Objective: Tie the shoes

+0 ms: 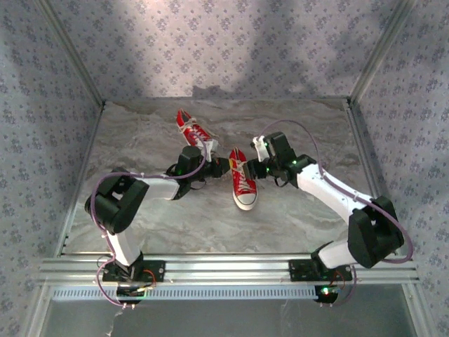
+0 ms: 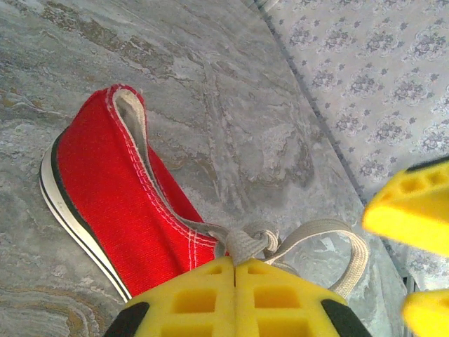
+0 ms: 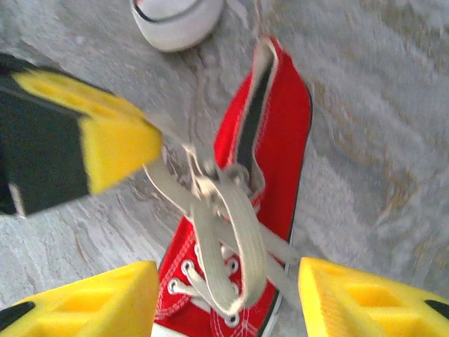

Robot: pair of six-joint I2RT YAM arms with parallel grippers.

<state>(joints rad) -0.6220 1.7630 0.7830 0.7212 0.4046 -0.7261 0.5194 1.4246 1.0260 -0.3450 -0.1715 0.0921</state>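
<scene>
Top view: 2 red sneakers on the marbled table (image 1: 154, 225), back sneaker (image 1: 191, 131) angled off toward the rear, front sneaker (image 1: 243, 184) mid-table with its white toe facing the arm bases. Can't really make out the laces from up there. Left wrist cam to the rescue: left gripper (image 2: 235, 277) clamped tight on a white lace (image 2: 323, 226) loop right by the front sneaker's tongue, red heel lying beyond the fingertips. Right wrist cam: right gripper (image 3: 226, 277) spread wide and gripping nothing, 1 finger on either side of that shoe's laced-up middle, plus the back sneaker's toe cap (image 3: 177, 20) poking in at the top edge. Back up top for the pose: both arms bent sharply at the elbow, forearms low and angled inward, wrists meeting nearly nose to nose over the front sneaker's heel end.
</scene>
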